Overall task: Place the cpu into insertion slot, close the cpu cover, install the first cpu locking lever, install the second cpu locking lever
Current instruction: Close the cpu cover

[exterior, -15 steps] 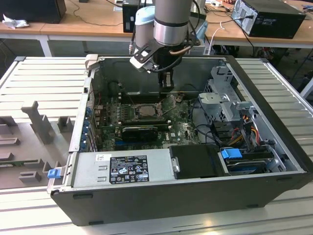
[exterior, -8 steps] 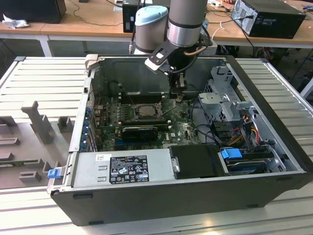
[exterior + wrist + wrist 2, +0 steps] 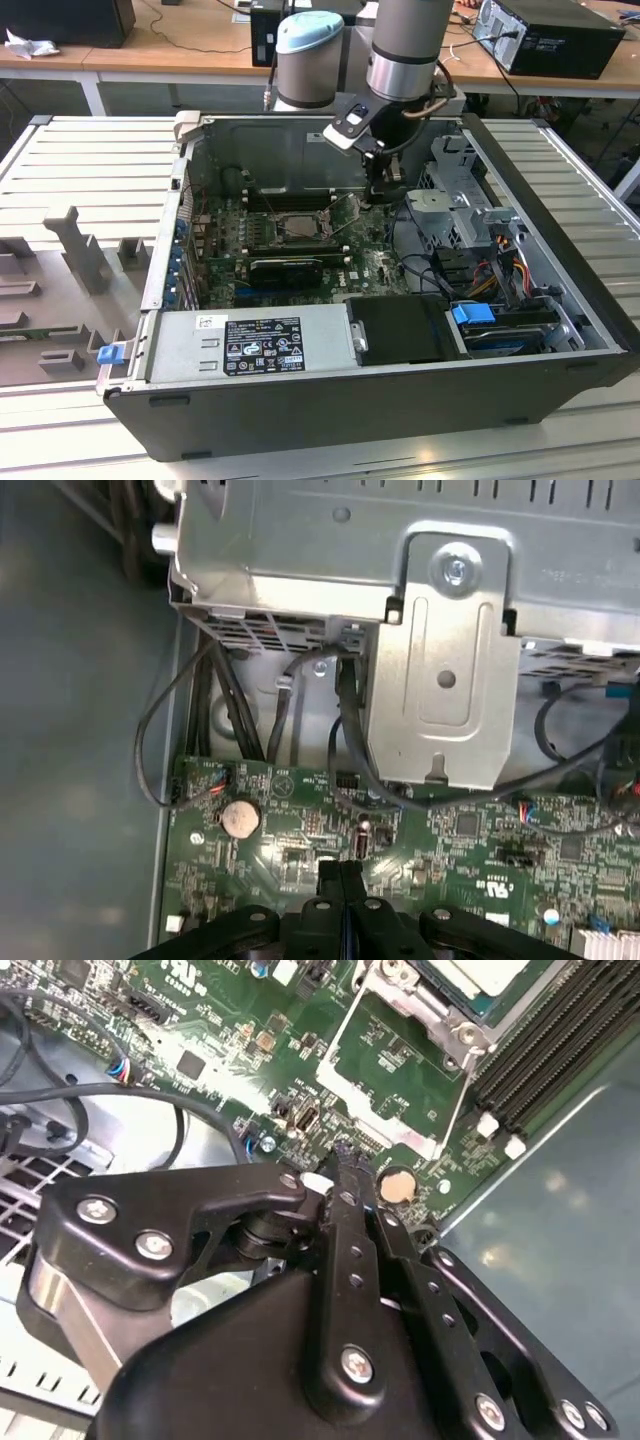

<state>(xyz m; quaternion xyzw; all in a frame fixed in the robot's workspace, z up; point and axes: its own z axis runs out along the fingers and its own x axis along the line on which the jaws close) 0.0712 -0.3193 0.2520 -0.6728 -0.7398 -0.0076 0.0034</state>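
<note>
The insertion slot (image 3: 297,226) sits mid-board in the open computer case. In the second wrist view the cpu (image 3: 470,972) shows as a pale square in the socket, with the silver cpu cover (image 3: 425,1000) framing it. I cannot tell whether the cover is fully down. Thin wire levers (image 3: 345,215) stand up beside the socket. My gripper (image 3: 385,195) hangs over the green motherboard, on the exterior view's right of the socket. Its black fingers are pressed together with nothing between them in both wrist views (image 3: 345,1165) (image 3: 340,872).
A grey power supply box (image 3: 250,345) fills the case's front. A metal drive cage (image 3: 440,680) with black cables (image 3: 200,710) lies beyond the fingertips. A coin cell (image 3: 397,1186) and the long black memory slots (image 3: 540,1050) are close by. A black card (image 3: 285,270) lies near the socket.
</note>
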